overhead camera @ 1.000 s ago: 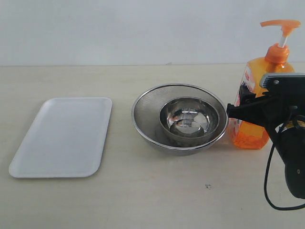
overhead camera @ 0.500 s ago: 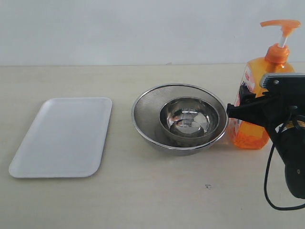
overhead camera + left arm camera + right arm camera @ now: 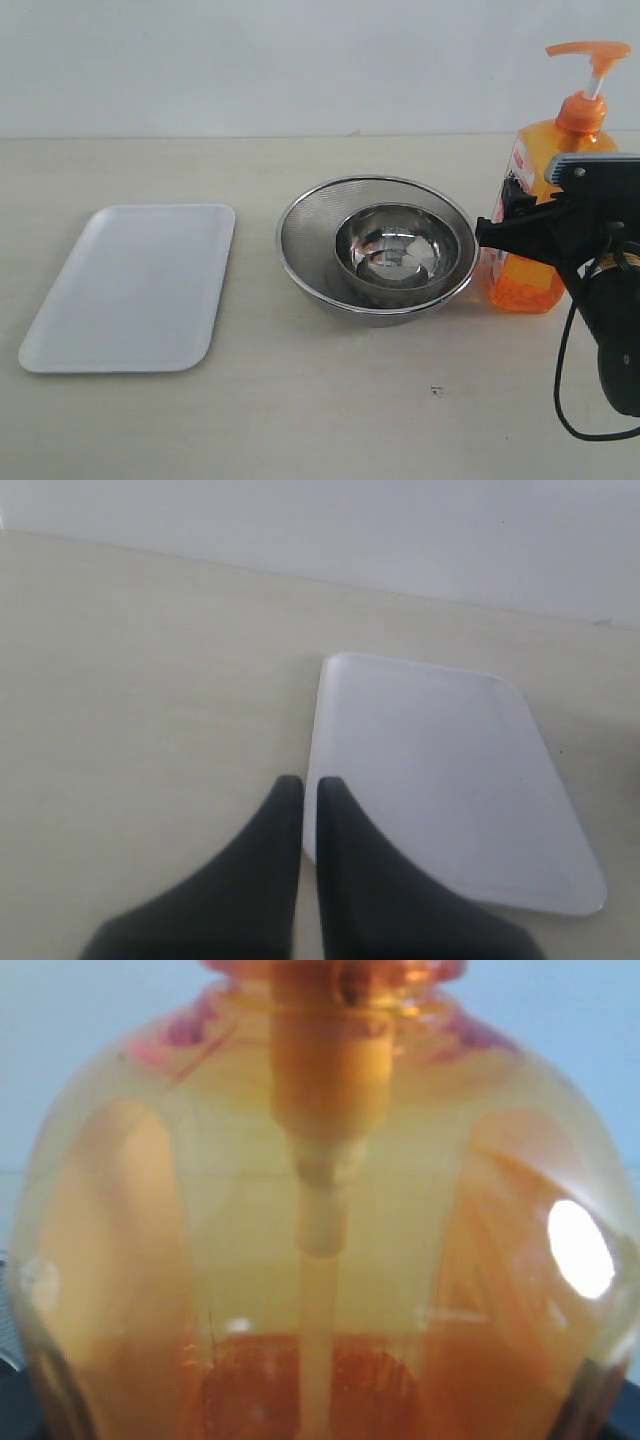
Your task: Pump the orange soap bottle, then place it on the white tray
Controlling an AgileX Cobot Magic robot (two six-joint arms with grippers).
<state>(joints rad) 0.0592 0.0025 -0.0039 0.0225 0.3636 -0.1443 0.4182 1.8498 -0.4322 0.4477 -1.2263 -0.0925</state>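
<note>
Our right claw (image 3: pixel 497 232) is clamped on the orange soap bottle (image 3: pixel 527 283), which stands on the table (image 3: pixel 320 430) at the frame's right edge, just beside a steel strainer (image 3: pixel 305 240). The white tray (image 3: pixel 130 290) lies at left. Our left claw (image 3: pixel 308 798), fingers together, hovers short of the tray's edge.

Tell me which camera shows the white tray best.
The exterior view: the whole white tray shows. In the left wrist view the left gripper hides one corner; the right wrist view misses it.
</note>
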